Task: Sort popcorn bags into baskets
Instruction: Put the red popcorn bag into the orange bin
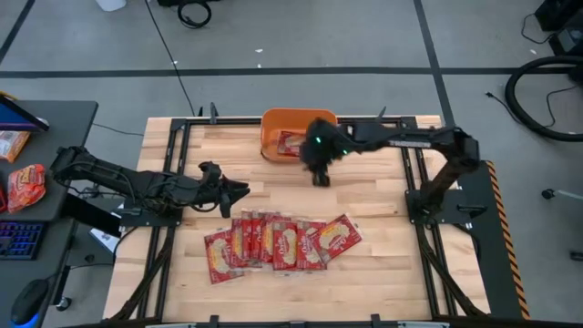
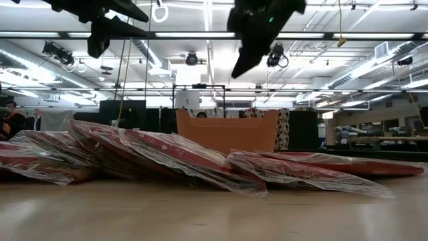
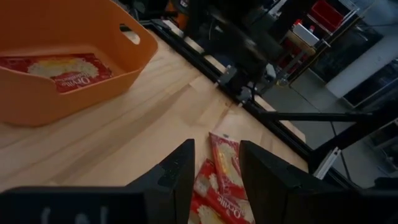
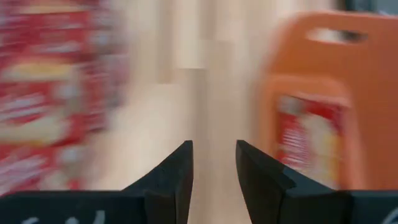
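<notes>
Several red popcorn bags (image 1: 278, 241) lie overlapping in a row on the near half of the wooden table; they fill the foreground of the low view as popcorn bags (image 2: 174, 157). The orange basket (image 1: 270, 128) stands at the far edge, and one bag (image 1: 291, 143) lies flat inside it. My right gripper (image 1: 321, 179) hangs open above the table just near of the basket, blurred, and holds nothing. My left gripper (image 1: 244, 189) is open in the air left of centre, pointing right, above the row's far side. Its wrist view shows bags (image 3: 222, 168) below its empty fingers.
Black frame rails (image 1: 414, 196) run along the table's left and right sides. A side desk on the left carries an orange-red snack packet (image 1: 25, 187) and a keyboard (image 1: 18, 239). Bare wood lies between the basket and the row.
</notes>
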